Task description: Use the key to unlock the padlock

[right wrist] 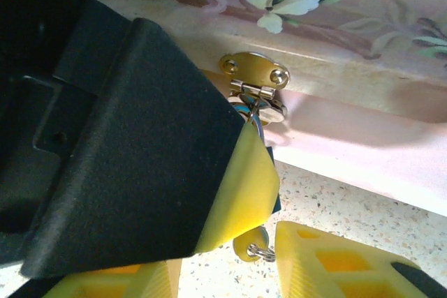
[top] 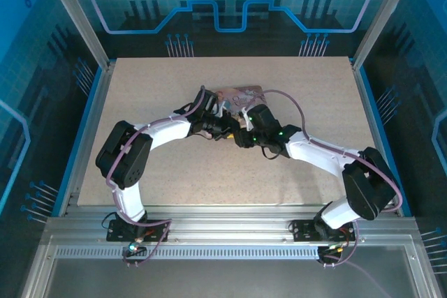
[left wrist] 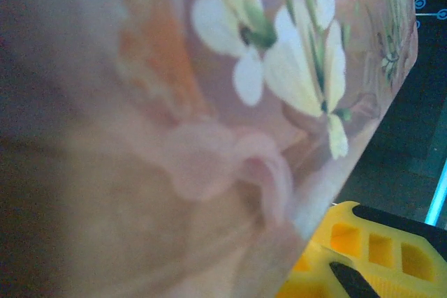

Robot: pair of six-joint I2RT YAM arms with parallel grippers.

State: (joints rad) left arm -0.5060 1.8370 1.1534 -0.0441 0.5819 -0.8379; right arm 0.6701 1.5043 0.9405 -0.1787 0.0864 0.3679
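Observation:
The padlock (right wrist: 257, 124) hangs by its silver shackle from the gold hasp (right wrist: 255, 75) on the front of the pink flowered box (right wrist: 363, 137). A black, yellow-tipped finger (right wrist: 244, 186) of my left gripper (top: 222, 129) covers the padlock's body, and a blue edge peeks out behind the pad. The key (right wrist: 253, 246) sticks out below that pad, showing its round gold head and small ring. My right gripper (right wrist: 227, 270) stands open just under it, with the key head between its yellow fingers, close to the right one. Seen from the left wrist, the box (left wrist: 244, 102) is pressed close beside a yellow finger (left wrist: 370, 242).
Both arms meet at the box (top: 237, 93) in the middle back of the speckled table (top: 174, 172). Aluminium posts and blue walls ring the table. Open tabletop lies to the left, right and front of the arms.

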